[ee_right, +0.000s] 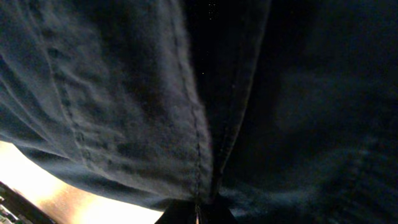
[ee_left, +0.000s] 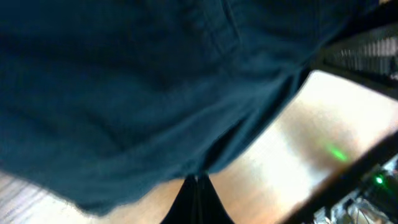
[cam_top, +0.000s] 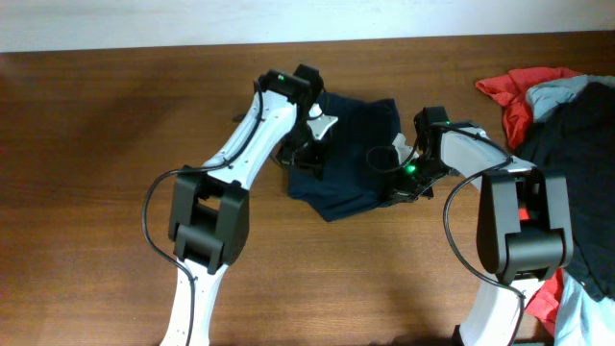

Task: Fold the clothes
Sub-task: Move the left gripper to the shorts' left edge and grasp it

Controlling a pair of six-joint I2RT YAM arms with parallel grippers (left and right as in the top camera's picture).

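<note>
Navy shorts point(cam_top: 351, 163) bunched mid table point(cam_top: 96, 192), btwn both arms. L gripper point(cam_top: 306, 149) pinched tight on one side, R gripper point(cam_top: 404, 178) pinched tight on other side. Red & black clothes pile point(cam_top: 557, 106) far right.

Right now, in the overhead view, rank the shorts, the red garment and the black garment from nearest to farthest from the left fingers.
1. The shorts: mid-table, right at the left fingers, which touch the fabric.
2. The red garment: well off to the right, near the top edge.
3. The black garment: farther right again, beyond the red one.
</note>
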